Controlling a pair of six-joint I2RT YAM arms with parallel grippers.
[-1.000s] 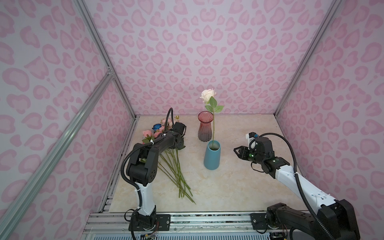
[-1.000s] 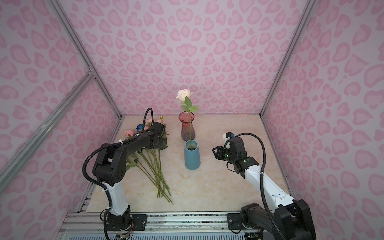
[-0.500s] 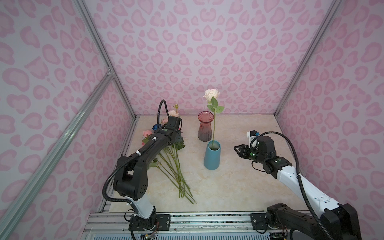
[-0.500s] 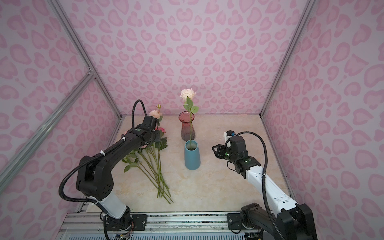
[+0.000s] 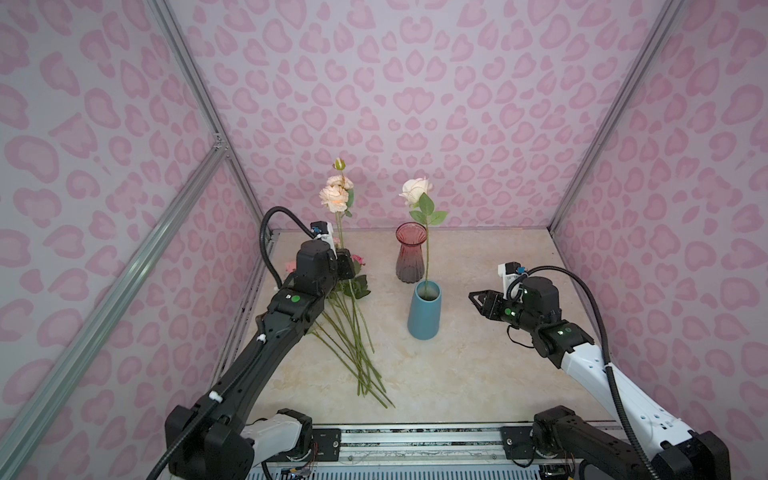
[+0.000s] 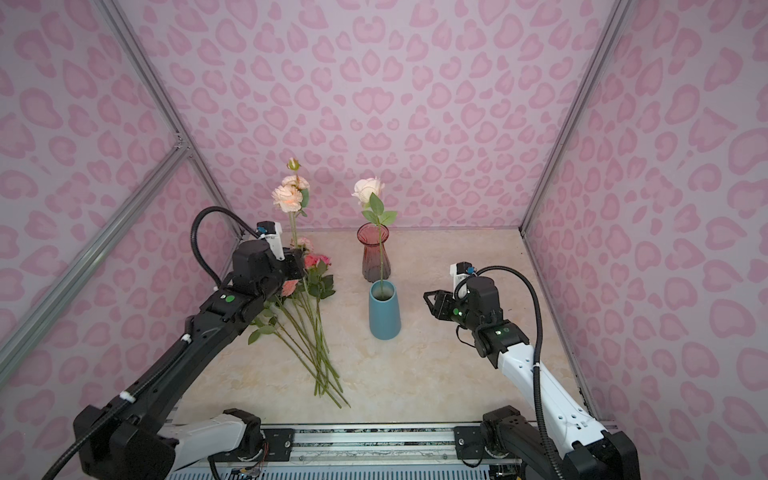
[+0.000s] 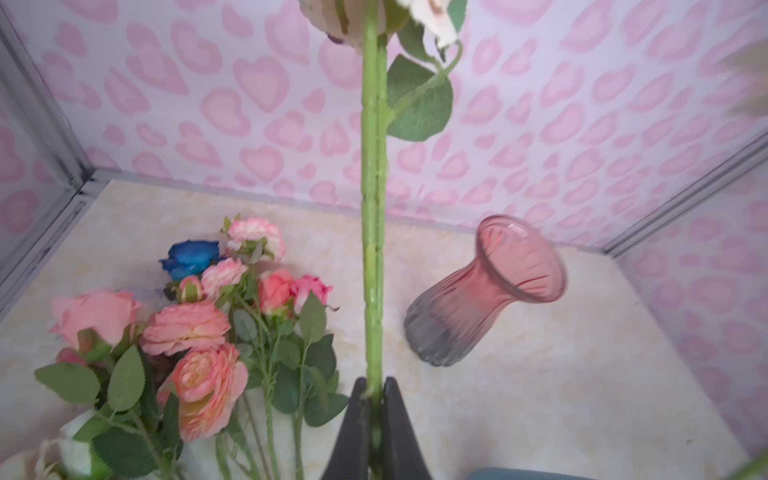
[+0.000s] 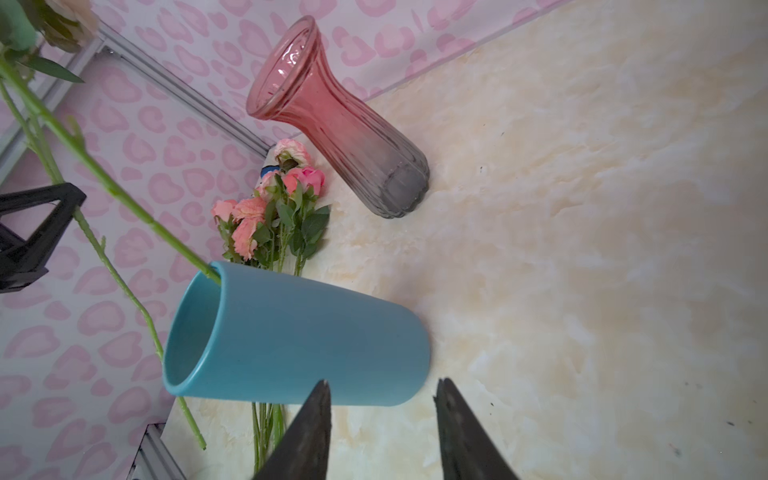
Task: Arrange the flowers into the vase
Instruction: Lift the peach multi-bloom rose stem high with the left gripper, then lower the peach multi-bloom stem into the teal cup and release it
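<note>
My left gripper (image 7: 375,380) is shut on the green stem (image 7: 374,208) of a peach ruffled flower (image 5: 334,197), which it holds upright above the pile. The other flowers (image 5: 353,332) lie on the table at the left: pink, coral and one deep blue bloom (image 7: 191,257). A blue vase (image 5: 424,311) stands mid-table with a pale rose (image 5: 414,190) in it. My right gripper (image 5: 478,300) hovers to the right of that vase, open, with nothing between its fingers (image 8: 316,415).
A red glass vase (image 5: 410,257), empty, stands just behind the blue one. Pink patterned walls close in the marble tabletop (image 5: 478,374) on three sides. The stems of the pile fan out toward the front edge.
My left gripper has lifted the peach flower out of the pile and now holds it higher and upright. The right gripper's jaws have opened a little wider; that arm has stayed in place.
</note>
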